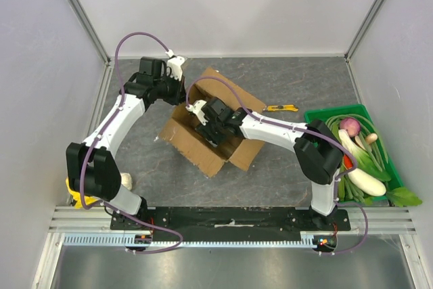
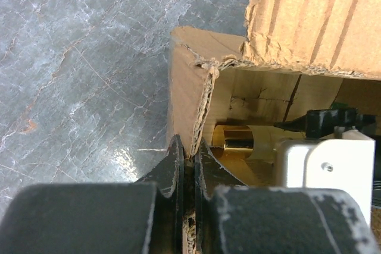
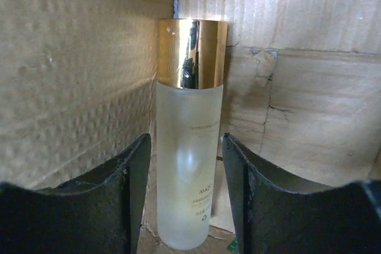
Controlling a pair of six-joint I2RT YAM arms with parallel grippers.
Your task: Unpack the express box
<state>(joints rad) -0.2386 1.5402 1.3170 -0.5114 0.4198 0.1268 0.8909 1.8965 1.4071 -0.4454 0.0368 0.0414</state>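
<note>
Brown corrugated express box (image 1: 196, 143) at mid-table, skewed, flaps thrown open, between the two arms. Probably light, stiff along the folds, yet soft and ragged at the raw edges; likely to slide on the smooth table (image 1: 291, 174) unless pinned. Pinned, by the look of it: left gripper (image 2: 187, 154) closed on the top edge of a side wall near a corner, cardboard nipped between the pads. Inside, a frosted glass bottle (image 3: 189, 165) with a gold cap (image 3: 191, 53), cap end toward an inner corner; lying on its side. Judged fragile, fairly heavy for its bulk, slick on glass and metal alike. Best taken squarely round the frosted body below the cap, with a moderate squeeze; never by the cap, for fear of pulling it off. Right gripper (image 3: 186, 142) down in the box, jaws spread and straddling that body, close on both sides, not plainly clamped. Tight quarters: cardboard wall just beside one finger, corner seam right behind the cap, hence little room sideways. Safest way out, at a guess, back through the open top, minding the torn flap edge near the left gripper. Beyond the box, room on the table toward the arm bases for setting down; yellow utility knife (image 1: 281, 107) near its far right side, green crate (image 1: 316, 114) of vegetables further right.
</note>
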